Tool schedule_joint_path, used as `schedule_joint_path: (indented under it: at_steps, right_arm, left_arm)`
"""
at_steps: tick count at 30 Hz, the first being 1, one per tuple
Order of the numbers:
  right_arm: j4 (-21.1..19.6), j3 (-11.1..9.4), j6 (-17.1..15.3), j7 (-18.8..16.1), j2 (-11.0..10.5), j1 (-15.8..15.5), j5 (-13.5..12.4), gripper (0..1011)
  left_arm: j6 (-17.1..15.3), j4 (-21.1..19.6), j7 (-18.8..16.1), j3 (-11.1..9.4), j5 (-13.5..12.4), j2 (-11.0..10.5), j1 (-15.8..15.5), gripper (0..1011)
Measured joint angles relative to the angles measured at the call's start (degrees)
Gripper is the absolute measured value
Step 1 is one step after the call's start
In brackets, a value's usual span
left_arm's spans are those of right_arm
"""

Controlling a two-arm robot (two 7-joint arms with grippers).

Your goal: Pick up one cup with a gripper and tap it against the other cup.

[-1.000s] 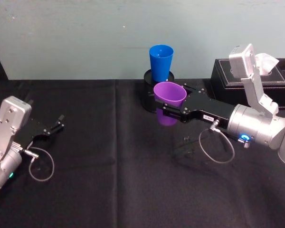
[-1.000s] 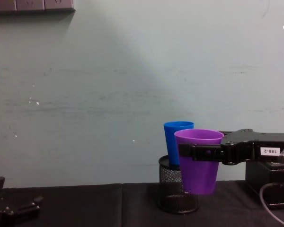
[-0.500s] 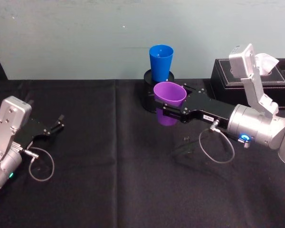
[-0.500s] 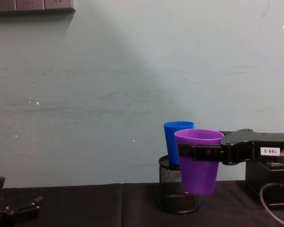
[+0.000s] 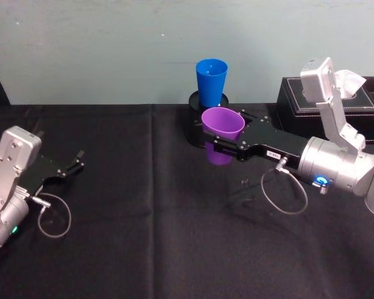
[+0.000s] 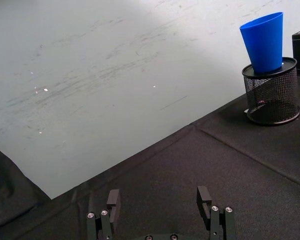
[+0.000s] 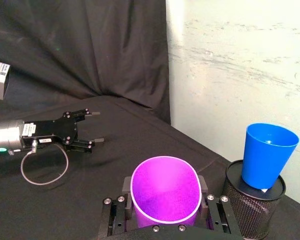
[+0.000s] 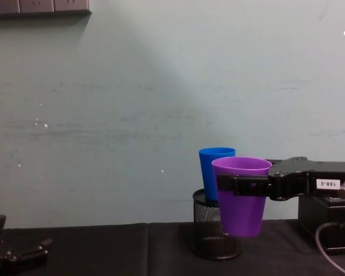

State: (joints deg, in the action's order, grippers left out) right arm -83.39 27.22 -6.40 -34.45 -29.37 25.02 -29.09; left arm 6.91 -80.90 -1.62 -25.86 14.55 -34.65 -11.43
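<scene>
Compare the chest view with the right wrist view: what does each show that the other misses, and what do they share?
Chest view: the purple cup from the side, its base held off the table, and the right gripper with its white label. Right wrist view: the purple cup's empty inside, clamped from both sides. Shared: the blue cup standing on the mesh pot, and the parked left gripper.

Lower middle of the chest view: the purple cup (image 8: 241,198) covers the right side of the blue cup (image 8: 209,172) and of the mesh pot (image 8: 204,233), so whether the 2 cups touch cannot be told. The pot supports the blue cup's base.
</scene>
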Motion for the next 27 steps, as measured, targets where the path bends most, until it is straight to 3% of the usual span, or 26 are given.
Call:
schedule_joint_path:
  at_steps: [27]
  right_arm:
    - [0.0, 0.0, 0.0, 0.0, 0.0, 0.0, 0.0, 723]
  left_arm:
    - [0.0, 0.0, 0.0, 0.0, 0.0, 0.0, 0.0, 1000]
